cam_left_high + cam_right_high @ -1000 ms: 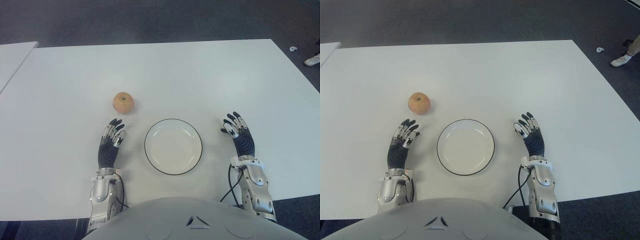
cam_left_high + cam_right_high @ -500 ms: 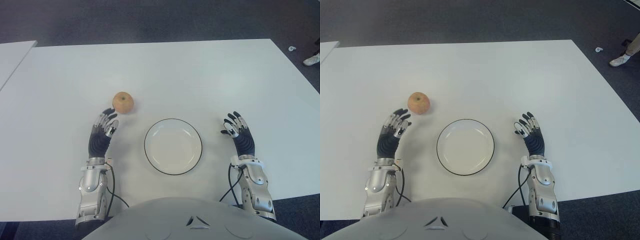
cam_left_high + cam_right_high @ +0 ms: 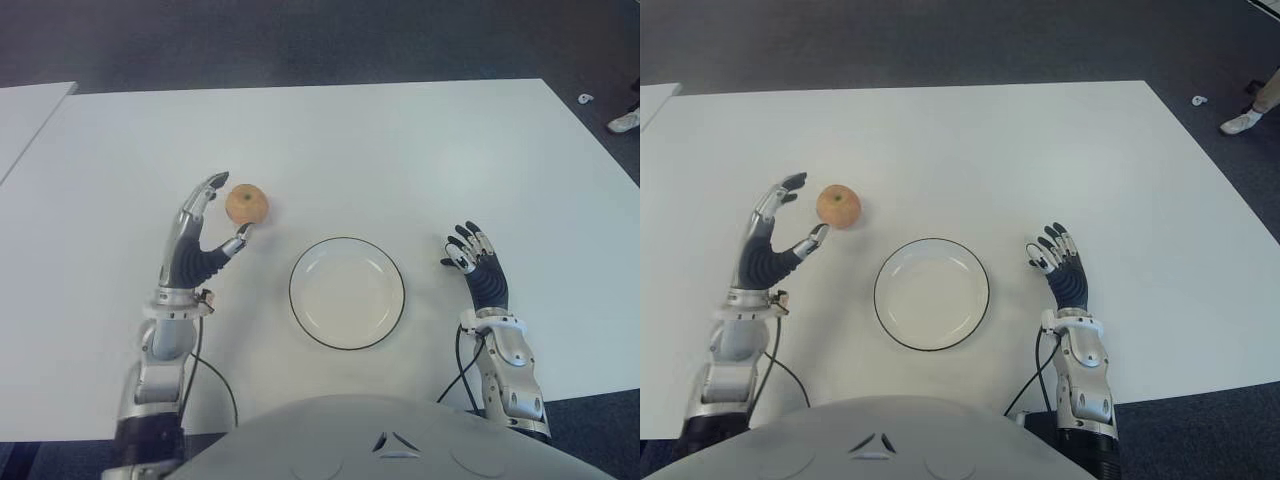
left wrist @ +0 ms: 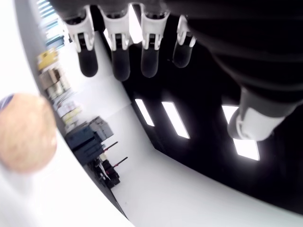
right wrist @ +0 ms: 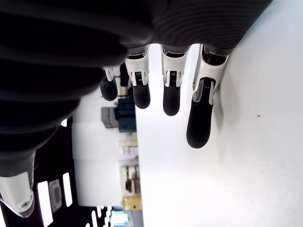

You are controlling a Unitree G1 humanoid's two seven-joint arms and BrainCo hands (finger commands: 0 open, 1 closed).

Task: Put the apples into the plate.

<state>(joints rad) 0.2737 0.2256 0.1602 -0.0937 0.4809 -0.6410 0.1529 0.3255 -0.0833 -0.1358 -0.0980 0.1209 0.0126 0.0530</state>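
Observation:
One yellow-red apple (image 3: 246, 204) sits on the white table (image 3: 400, 150), left of and a little beyond a white plate (image 3: 303, 320) with a dark rim, which holds nothing. My left hand (image 3: 212, 218) is raised beside the apple on its left, turned on edge with fingers spread and thumb reaching toward the fruit; it holds nothing. The apple (image 4: 26, 132) shows apart from the fingers (image 4: 120, 59) in the left wrist view. My right hand (image 3: 470, 254) shows to the right of the plate, fingers relaxed and open.
A second white table's corner (image 3: 25, 105) shows at the far left. Dark carpet (image 3: 300, 40) lies beyond the table, with a person's shoe (image 3: 625, 120) at the far right edge.
My left hand has moved forward and left from beside the plate, lifted and turned on edge next to the apple. The apple, plate and right hand have stayed put.

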